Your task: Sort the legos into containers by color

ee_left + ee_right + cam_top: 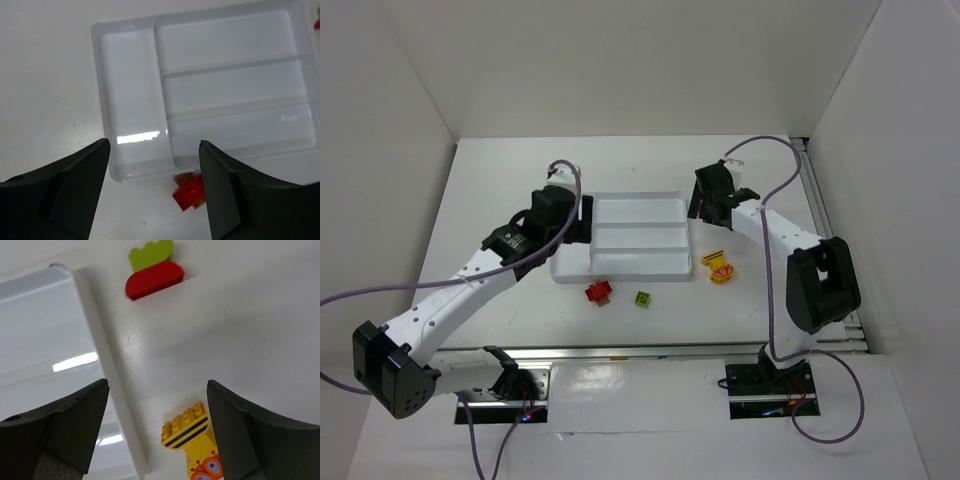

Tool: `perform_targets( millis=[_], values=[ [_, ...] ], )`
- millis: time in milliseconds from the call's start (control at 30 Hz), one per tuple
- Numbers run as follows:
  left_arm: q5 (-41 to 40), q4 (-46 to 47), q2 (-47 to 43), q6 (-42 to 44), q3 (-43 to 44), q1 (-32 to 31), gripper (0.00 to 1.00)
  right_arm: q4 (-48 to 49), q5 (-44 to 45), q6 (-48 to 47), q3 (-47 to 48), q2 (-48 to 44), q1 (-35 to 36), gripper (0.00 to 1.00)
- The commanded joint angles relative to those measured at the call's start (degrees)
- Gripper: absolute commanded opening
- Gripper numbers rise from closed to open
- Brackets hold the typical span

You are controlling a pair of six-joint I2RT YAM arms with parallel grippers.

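Note:
The white tray (665, 277) lies mid-table with one tall section and three long ones, and all of them look empty in the left wrist view (96, 75). A red brick (599, 292) sits on an orange-brown one (182, 178) just in front of the tray, near my left fingers in the left wrist view (189, 193). A lime green brick (643, 299) lies beside them. A yellow striped brick (720, 268) lies right of the tray and shows in the right wrist view (187, 429). My left gripper (582, 215) (154, 145) is open over the tray's left end. My right gripper (712, 205) (157, 384) is open over the tray's right wall (100, 340).
In the right wrist view a red curved brick (155, 279) and a lime green brick (150, 250) touch each other on the table beyond the tray's right end. White walls enclose the table on three sides. Purple cables trail from both arms.

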Motion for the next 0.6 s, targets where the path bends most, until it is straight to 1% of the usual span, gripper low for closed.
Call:
perform_targets(
  millis=[0,33,67,100,167,200,233,267,300,400,433,467,567],
  values=[
    [7.0,-4.0,-1.5,-7.8,-2.7,0.0,0.81,5.0,-4.9,-3.0,-3.4,-7.5,3.2,0.86],
    [10.6,-4.0,-1.5,-10.8,-3.8,0.0,0.79,5.0,-6.0,-3.6,-6.0,-8.7,3.8,0.86],
    [11.7,-4.0,-1.5,-13.2,-5.0,0.0,0.79,5.0,-9.0,-3.6,-7.2,-9.8,3.8,0.86],
    [12.9,-4.5,-1.0,-17.4,-7.4,0.0,0.79,5.0,-10.4,-3.1,-9.1,-11.6,3.8,0.86],
    [15.0,-3.3,0.3,-19.6,-9.8,-1.6,0.78,5.0,-11.8,-2.4,-10.5,-13.1,5.7,0.87],
    [15.5,-2.3,0.9,-19.7,-11.7,-3.2,0.75,4.4,-12.3,-2.4,-10.5,-14.4,5.7,0.87],
    [15.5,0.5,1.4,-18.4,-12.7,-4.3,0.63,4.4,-12.3,-2.4,-11.2,-14.9,6.3,0.87],
    [15.5,1.0,3.1,-18.4,-13.4,-5.5,0.63,3.6,-13.1,-3.2,-11.2,-15.5,6.3,0.87],
    [14.7,1.0,4.4,-18.4,-13.4,-7.0,0.63,2.7,-14.9,-3.7,-11.2,-16.2,6.9,0.87],
    [12.6,1.0,8.9,-18.5,-12.9,-8.7,0.69,1.4,-18.4,-4.8,-11.2,-17.5,8.7,0.87],
    [12.6,1.7,9.8,-18.5,-12.9,-9.4,0.71,1.4,-18.4,-5.4,-11.2,-17.5,9.4,0.87],
    [10.6,1.7,10.7,-19.0,-12.9,-9.4,0.77,0.8,-18.4,-5.4,-11.2,-17.5,10.2,0.87],
    [6.3,1.7,13.4,-17.6,-12.9,-10.9,0.81,-0.9,-14.8,-4.8,-11.2,-17.0,11.9,0.89]
  ],
)
